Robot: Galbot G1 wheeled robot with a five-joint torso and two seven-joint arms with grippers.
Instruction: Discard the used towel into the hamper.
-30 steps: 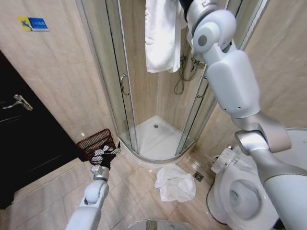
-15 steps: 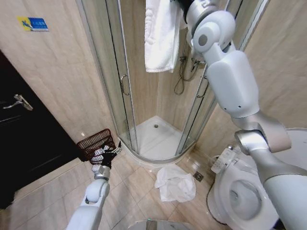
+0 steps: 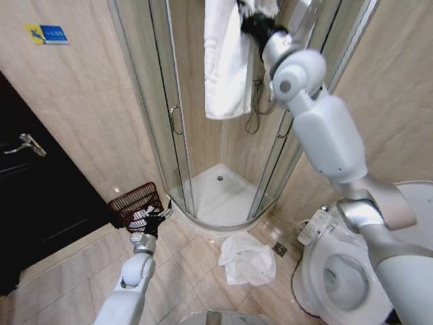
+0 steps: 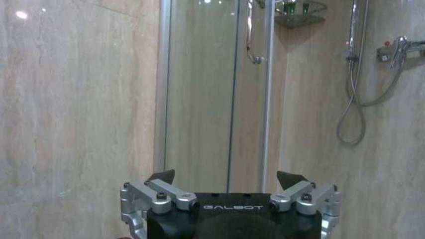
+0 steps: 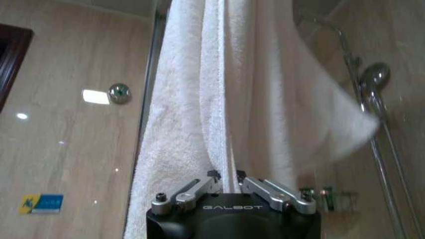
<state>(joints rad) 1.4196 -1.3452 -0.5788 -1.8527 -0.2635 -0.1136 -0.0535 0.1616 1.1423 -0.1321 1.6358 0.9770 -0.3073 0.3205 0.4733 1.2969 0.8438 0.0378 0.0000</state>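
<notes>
A tiled bathroom: glass shower cubicle (image 3: 216,156), toilet (image 3: 345,271), shower hose (image 4: 352,89) on the wall.

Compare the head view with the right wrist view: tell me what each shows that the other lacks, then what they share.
Head view alone: the hamper against the wall, the left gripper low beside it, a second white towel crumpled on the floor, and the toilet. Right wrist view alone: the right gripper shut on a fold of the hanging towel. Both: that towel, the shower enclosure, the blue wall sign.
</notes>
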